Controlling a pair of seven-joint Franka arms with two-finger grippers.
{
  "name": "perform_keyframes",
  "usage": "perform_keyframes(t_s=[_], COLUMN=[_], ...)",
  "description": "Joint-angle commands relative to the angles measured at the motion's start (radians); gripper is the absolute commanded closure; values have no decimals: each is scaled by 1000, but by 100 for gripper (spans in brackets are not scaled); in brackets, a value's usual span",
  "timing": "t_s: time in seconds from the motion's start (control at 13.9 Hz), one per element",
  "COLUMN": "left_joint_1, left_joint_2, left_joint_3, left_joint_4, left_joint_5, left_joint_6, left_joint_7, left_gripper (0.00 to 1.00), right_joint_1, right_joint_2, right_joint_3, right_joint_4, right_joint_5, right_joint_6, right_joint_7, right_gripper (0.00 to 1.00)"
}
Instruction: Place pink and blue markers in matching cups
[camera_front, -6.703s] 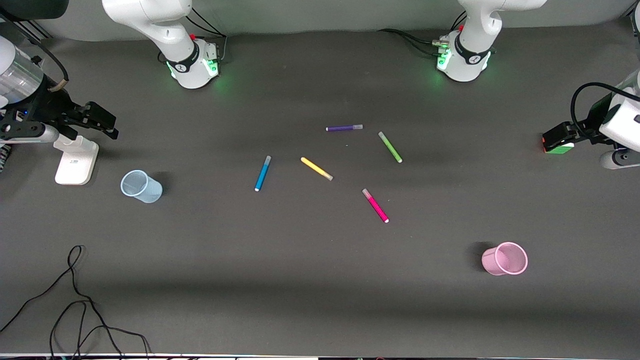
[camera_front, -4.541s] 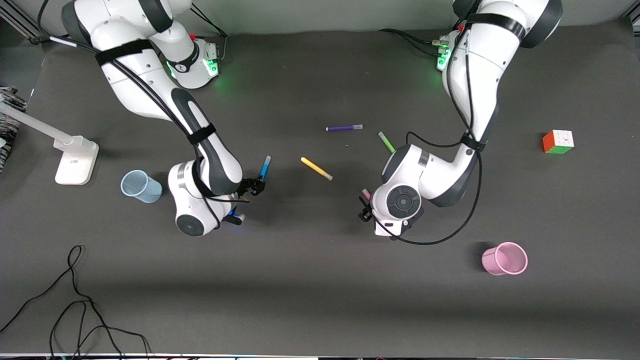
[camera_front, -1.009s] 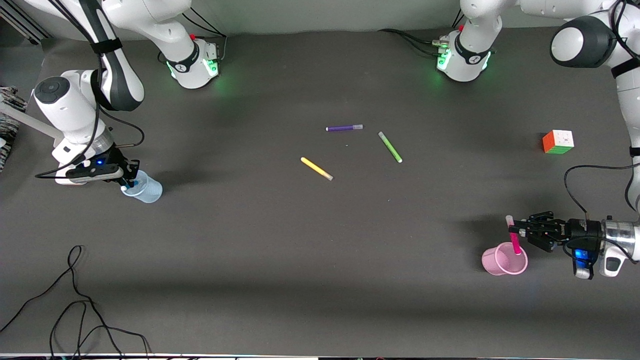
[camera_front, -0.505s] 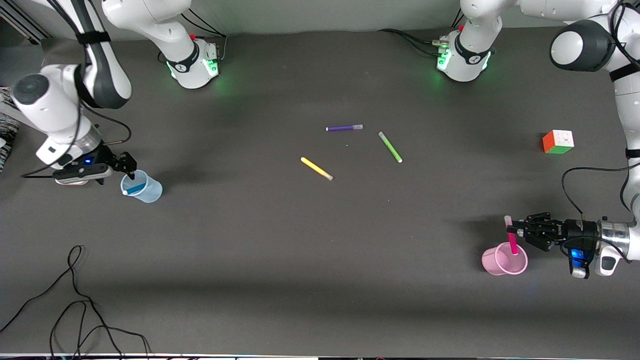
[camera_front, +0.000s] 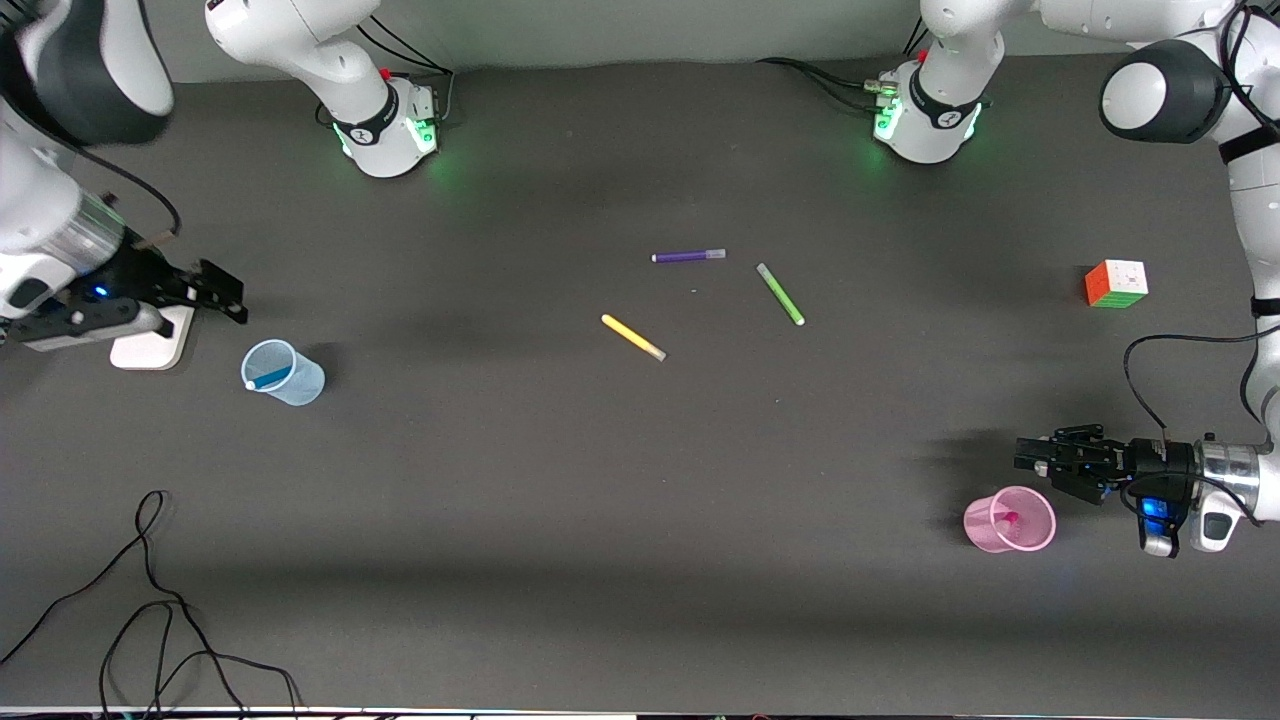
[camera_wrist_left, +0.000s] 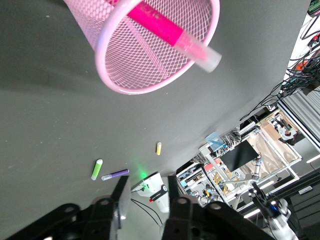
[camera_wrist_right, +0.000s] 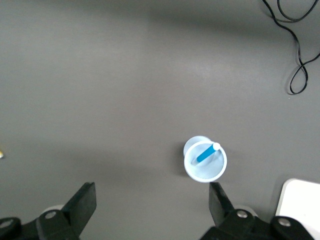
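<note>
The blue marker (camera_front: 268, 379) leans inside the pale blue cup (camera_front: 284, 372) at the right arm's end of the table. It also shows in the right wrist view (camera_wrist_right: 204, 153) in that cup (camera_wrist_right: 205, 161). My right gripper (camera_front: 238, 298) is open and empty, over the table beside the blue cup; its jaws stand wide apart (camera_wrist_right: 152, 199). The pink marker (camera_front: 1008, 518) lies inside the pink mesh cup (camera_front: 1010, 519). In the left wrist view the marker (camera_wrist_left: 160, 25) rests on the cup's rim (camera_wrist_left: 150, 85). My left gripper (camera_front: 1024, 458) is open and empty, beside the pink cup (camera_wrist_left: 146, 194).
A yellow marker (camera_front: 633, 337), a green marker (camera_front: 780, 293) and a purple marker (camera_front: 688, 256) lie mid-table. A colour cube (camera_front: 1116, 283) sits at the left arm's end. A white stand base (camera_front: 150, 350) is beside the blue cup. A black cable (camera_front: 150, 600) lies by the front edge.
My left gripper opened and the pink marker dropped into the pink cup. My right gripper rose and drew away from the blue cup, where the blue marker stays.
</note>
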Motion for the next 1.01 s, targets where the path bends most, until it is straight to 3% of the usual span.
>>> perform_keyframes(t_s=[0.0,0.07,0.22,0.29,0.36,0.5,0.58,0.65,0.86,0.94], left_joint_1=[-16,-25,-89,-111,-137,-207,-239,-250,-250,-250], left_joint_2=[-7,-27,-105,-152,-204,-316,-388,-468,-716,-793], left_joint_3=[1,-7,-10,-12,-10,-9,-7,-9,-9,-9], left_joint_4=[30,36,38,36,27,4,-60,-134,-400,-482], left_joint_5=[45,100,276,352,421,597,677,720,760,777], left_joint_6=[-4,-2,-2,-13,-16,-22,-1,25,126,154], left_joint_7=[20,25,58,72,77,115,133,135,138,141], left_gripper=[40,38,23,6,1,0,0,0,0,0], right_joint_1=[71,91,125,137,138,130,106,45,-192,-251], right_joint_2=[13,9,15,28,50,120,163,198,214,217], right_joint_3=[4,4,4,2,2,2,7,59,290,336], right_joint_4=[149,182,250,276,294,333,363,399,416,416], right_joint_5=[14,14,16,14,14,28,55,84,83,82], right_joint_6=[-157,-208,-247,-250,-250,-238,-236,-237,-242,-241], right_joint_7=[98,135,158,159,158,159,159,158,158,158], right_gripper=[0,0,0,0,0,0,0,0,0,0])
